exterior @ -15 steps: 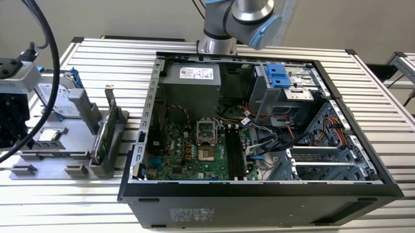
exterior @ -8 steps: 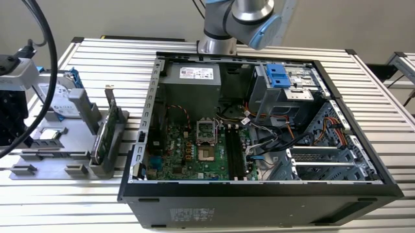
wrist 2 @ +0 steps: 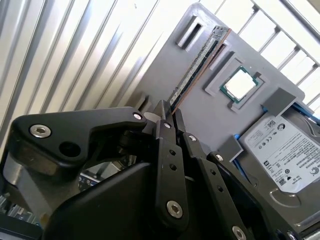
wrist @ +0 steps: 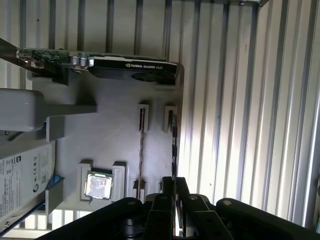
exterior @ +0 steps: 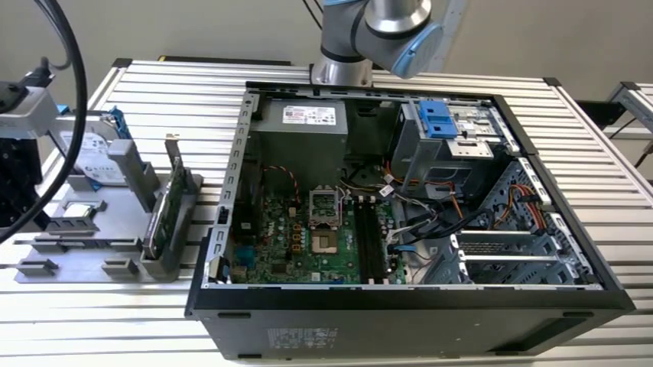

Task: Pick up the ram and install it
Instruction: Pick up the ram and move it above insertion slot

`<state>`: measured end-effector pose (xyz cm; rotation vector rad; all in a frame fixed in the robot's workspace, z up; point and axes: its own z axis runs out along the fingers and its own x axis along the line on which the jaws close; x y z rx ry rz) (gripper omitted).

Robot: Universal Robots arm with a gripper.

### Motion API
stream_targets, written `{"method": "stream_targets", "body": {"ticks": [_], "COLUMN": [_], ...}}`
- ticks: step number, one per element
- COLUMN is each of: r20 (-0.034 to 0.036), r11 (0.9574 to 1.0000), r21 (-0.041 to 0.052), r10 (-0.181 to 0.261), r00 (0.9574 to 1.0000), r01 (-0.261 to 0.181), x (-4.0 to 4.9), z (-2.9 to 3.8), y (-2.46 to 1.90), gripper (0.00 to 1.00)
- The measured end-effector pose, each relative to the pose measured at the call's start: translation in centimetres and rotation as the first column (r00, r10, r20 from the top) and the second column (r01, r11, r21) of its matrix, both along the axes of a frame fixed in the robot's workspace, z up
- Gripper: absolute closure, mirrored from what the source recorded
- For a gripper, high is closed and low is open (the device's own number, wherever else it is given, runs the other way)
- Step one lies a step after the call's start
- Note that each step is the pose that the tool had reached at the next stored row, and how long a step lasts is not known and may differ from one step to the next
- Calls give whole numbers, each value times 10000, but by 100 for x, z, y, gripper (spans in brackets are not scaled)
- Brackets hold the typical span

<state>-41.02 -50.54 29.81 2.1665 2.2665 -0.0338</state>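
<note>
A counter (exterior: 153, 84) of ribbed aluminium slats runs back to a plain pale wall (exterior: 204, 30). An open computer case (exterior: 408, 306) lies on it, motherboard (exterior: 296, 237) facing up. At the exterior view's left, a grey holder tray (exterior: 72, 229) carries a hard drive (wrist 2: 285, 150), a processor chip (wrist 2: 240, 84) and a graphics card (wrist: 130, 67) set on edge. The ram (wrist 2: 197, 67) is held on edge above the tray. The end effector (wrist 2: 170, 111) has its fingers pinched on the ram's middle.
</note>
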Motion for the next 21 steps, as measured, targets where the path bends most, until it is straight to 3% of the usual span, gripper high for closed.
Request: {"method": "stream_targets", "body": {"ticks": [21], "r20": [0], "r11": [10000], "r21": [0], "r10": [-14], "r00": [10000], "r01": [14], "x": [0], "z": [129], "y": [0], "gripper": [100]}}
